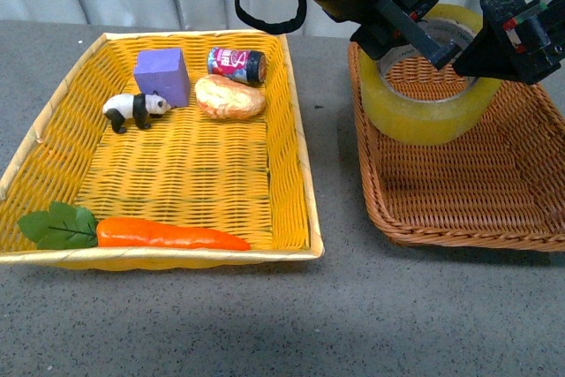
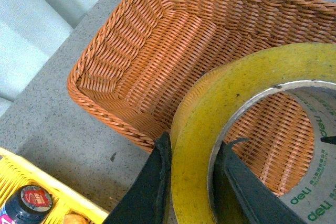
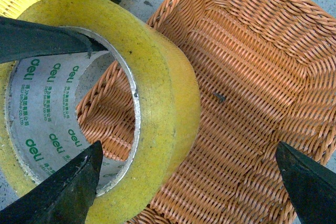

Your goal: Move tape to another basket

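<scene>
Front view: pinches the tape (image 1: pixel 433 99) by its wall with the left gripper (image 1: pixel 413 41), one of the fingers outside the roll, one inside the core. Holds it above the floor of the basket (image 1: pixel 494 192). Places the right gripper (image 1: pixel 505 59) just beside the roll, fingers spread wide, gripping nothing.

Left wrist view: clamps the yellow tape (image 2: pixel 252 77) wall between both fingers (image 2: pixel 151 190) of the left gripper (image 2: pixel 193 145) — basket (image 2: pixel 157 45) weave beyond the fingertips, grey counter (image 2: pixel 63 124) alongside.

Right wrist view: shows the right gripper (image 3: pixel 189 148) wide open, tape (image 3: pixel 157 103) at one finger (image 3: pixel 63 192), the other well apart over the basket (image 3: pixel 252 103) — cannot tell whether the near finger touches the core.
</scene>
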Action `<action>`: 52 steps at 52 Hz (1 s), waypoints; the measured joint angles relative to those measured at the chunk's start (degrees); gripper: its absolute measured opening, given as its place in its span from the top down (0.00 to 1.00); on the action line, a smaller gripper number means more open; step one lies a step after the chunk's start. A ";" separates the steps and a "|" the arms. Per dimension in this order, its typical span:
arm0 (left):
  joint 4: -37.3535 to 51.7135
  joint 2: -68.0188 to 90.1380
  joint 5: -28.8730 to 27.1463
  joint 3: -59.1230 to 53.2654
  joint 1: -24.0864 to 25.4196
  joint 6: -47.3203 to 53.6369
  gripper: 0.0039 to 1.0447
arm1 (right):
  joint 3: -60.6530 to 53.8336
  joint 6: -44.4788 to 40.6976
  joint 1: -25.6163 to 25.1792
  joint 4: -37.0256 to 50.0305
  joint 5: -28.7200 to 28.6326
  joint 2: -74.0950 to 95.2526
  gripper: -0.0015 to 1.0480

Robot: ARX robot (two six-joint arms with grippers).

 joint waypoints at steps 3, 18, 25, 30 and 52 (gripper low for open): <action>0.02 0.00 -0.24 0.00 0.11 -0.31 0.85 | 1.18 0.00 0.00 -0.37 -0.07 1.03 0.09; 0.15 0.02 -1.66 0.00 0.59 -2.62 0.85 | 5.44 2.67 0.35 -3.13 -2.95 4.81 0.44; 0.22 0.04 -2.23 0.00 0.81 -3.96 0.85 | 7.10 5.33 0.66 -4.42 -4.22 6.32 0.65; 0.22 0.22 -2.49 0.00 0.90 -5.53 0.85 | 8.02 6.84 0.76 -4.66 -3.65 6.99 0.74; -0.33 -0.52 6.73 1.16 0.72 -10.14 0.53 | 8.83 9.68 -0.24 -4.90 1.05 9.03 0.89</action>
